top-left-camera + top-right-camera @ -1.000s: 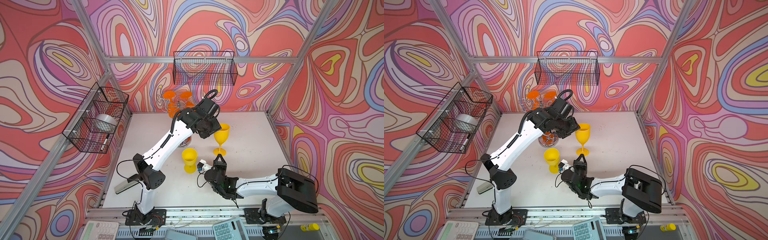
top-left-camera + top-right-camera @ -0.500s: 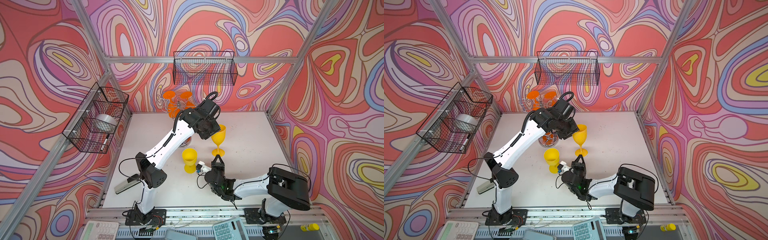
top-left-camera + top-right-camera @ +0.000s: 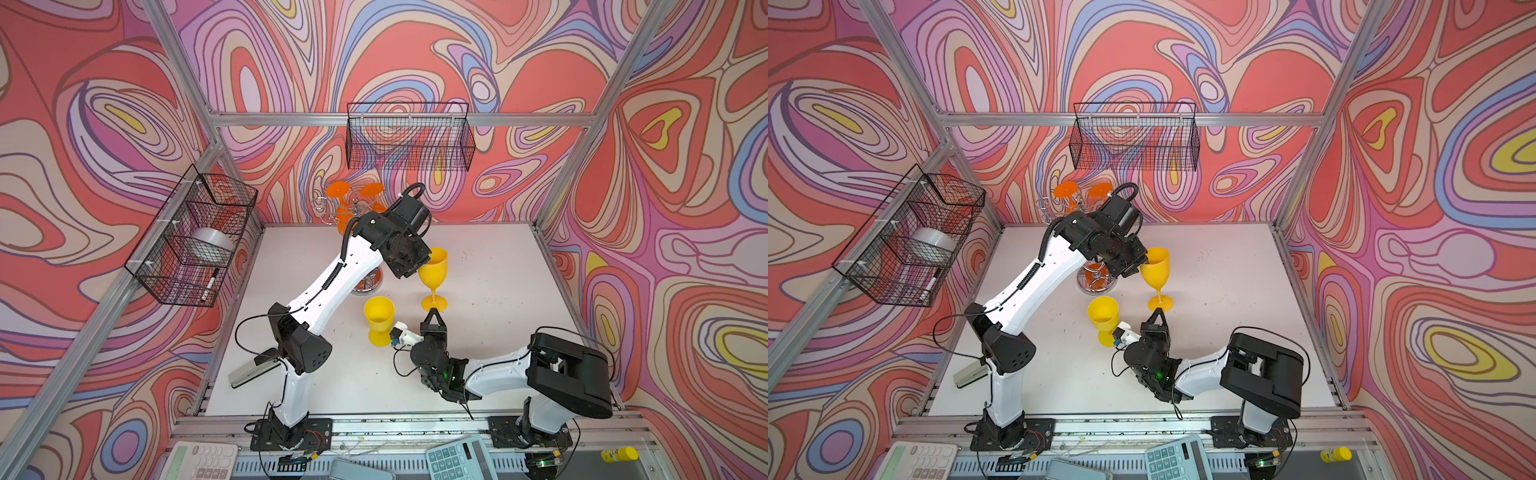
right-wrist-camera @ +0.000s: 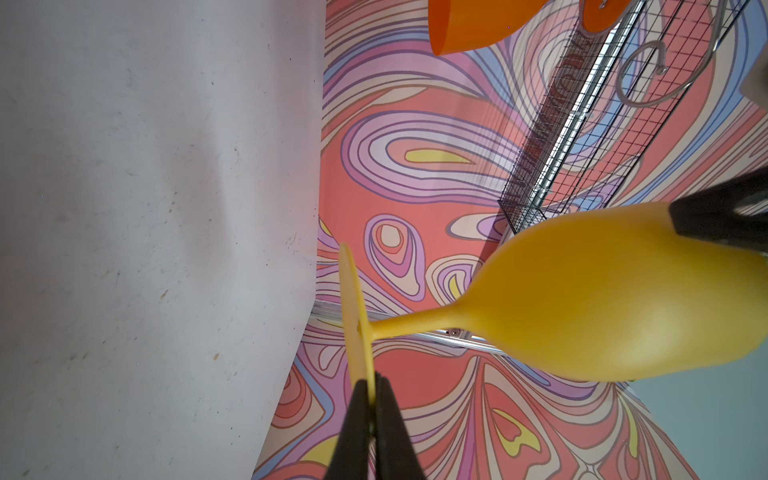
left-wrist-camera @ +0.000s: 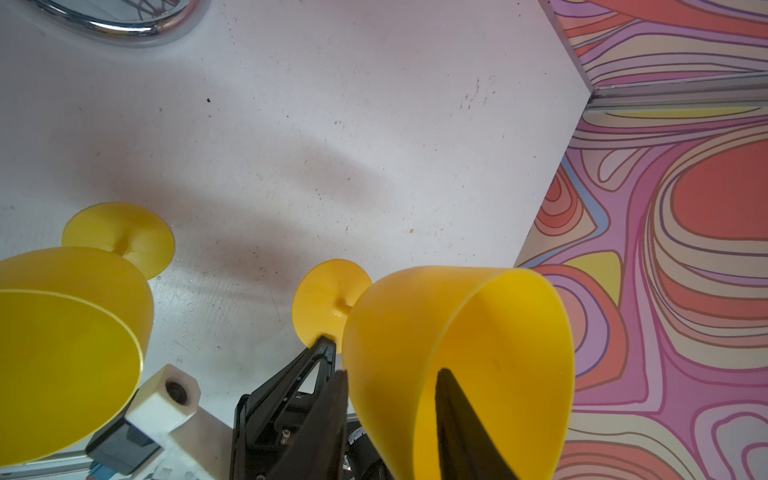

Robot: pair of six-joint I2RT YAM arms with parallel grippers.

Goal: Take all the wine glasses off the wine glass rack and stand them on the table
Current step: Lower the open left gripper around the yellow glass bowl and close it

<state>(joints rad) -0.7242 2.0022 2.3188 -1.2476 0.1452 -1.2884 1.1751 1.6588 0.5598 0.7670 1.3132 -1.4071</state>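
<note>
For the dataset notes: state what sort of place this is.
Probably a robot test cell in a lab: an aluminium frame with swirl-printed wall panels boxes in a white tabletop, and two robot arms are mounted on its front rail.

We log walls (image 3: 415,50) of swirling red, pink, lilac; aluminium frame posts (image 3: 178,58); scuffed white worktop (image 3: 498,266). Black wire basket (image 3: 409,141) on back wall, second basket (image 3: 166,270) on left wall. Light even.

Wine glass rack (image 3: 371,285) stem behind left arm (image 3: 332,286)
</note>
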